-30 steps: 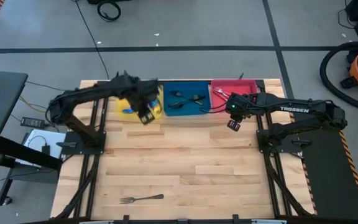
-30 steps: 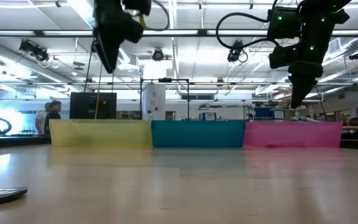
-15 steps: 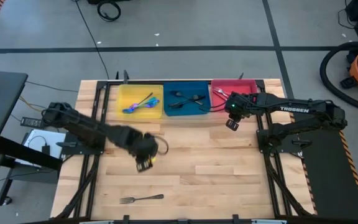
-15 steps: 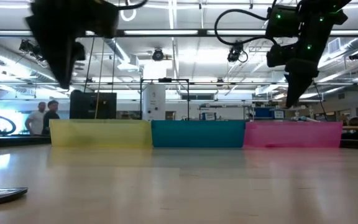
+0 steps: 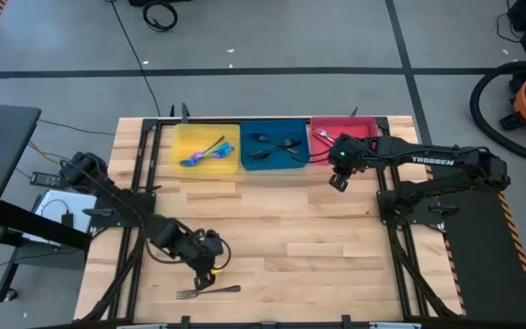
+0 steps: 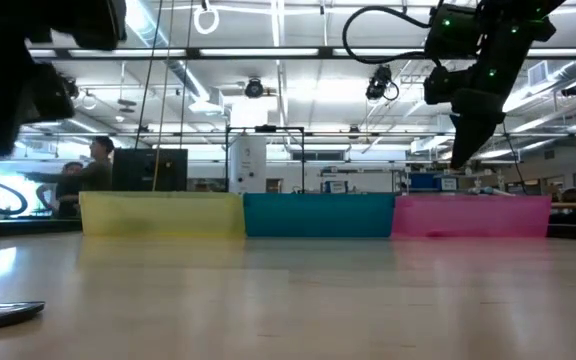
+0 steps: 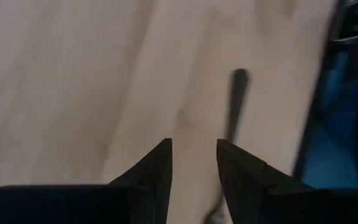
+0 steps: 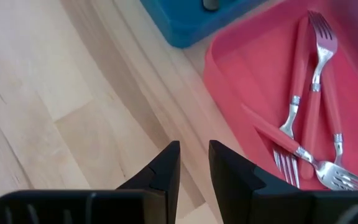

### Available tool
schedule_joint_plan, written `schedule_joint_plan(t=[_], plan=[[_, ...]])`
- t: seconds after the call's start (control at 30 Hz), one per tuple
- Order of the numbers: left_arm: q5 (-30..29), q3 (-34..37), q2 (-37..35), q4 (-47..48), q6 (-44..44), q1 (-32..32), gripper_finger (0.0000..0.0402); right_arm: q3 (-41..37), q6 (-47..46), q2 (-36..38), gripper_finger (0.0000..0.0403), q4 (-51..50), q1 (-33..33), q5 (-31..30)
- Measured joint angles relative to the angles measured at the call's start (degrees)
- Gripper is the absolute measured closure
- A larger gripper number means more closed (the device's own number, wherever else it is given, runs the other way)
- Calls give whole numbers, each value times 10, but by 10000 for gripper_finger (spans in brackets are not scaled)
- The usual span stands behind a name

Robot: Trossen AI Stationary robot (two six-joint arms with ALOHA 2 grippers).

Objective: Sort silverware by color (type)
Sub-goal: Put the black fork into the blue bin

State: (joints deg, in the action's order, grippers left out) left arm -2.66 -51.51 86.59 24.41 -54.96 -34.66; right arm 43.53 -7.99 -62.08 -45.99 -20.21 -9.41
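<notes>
One dark grey fork (image 5: 208, 291) lies flat on the bare wood near the table's near edge; it also shows in the low view (image 6: 3, 314), and its handle shows in the left wrist view (image 7: 236, 99). My left gripper (image 5: 204, 272) (image 7: 193, 152) hovers open just on the far side of it and touches nothing. Iridescent utensils (image 5: 206, 153) lie in the yellow tray (image 5: 183, 137), dark ones (image 5: 277, 146) in the blue tray (image 5: 249, 163), and red-handled forks (image 8: 312, 99) in the red tray (image 8: 229, 74). My right gripper (image 5: 339, 179) (image 8: 194, 155) hangs open over the wood beside the red tray's near corner.
The three trays stand in a row along the table's far edge (image 6: 318, 215). Bare wood stretches between them and the lone fork. Arm bases and frame rails flank the table's left and right sides. People stand in the room beyond the table (image 6: 83, 178).
My left gripper has swept from above the yellow tray across the table toward the near edge and come down next to the dark fork. The iridescent utensils in the yellow tray, hidden under the arm before, now show. The right arm has barely shifted.
</notes>
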Motion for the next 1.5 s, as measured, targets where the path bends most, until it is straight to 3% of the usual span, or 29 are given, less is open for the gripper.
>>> schedule_joint_plan(t=[0.33,0.57,0.83,1.5], plan=[[-7,-97,58,-5,-12,-51,276,0,-30,0,310,14,0,12],[4,-179,144,124,-70,-86,276,0,-30,0,310,16,0,21],[6,-184,186,104,-119,-114,276,0,-48,0,310,16,0,21],[10,-182,229,147,-128,-119,276,0,-40,0,310,26,0,32]])
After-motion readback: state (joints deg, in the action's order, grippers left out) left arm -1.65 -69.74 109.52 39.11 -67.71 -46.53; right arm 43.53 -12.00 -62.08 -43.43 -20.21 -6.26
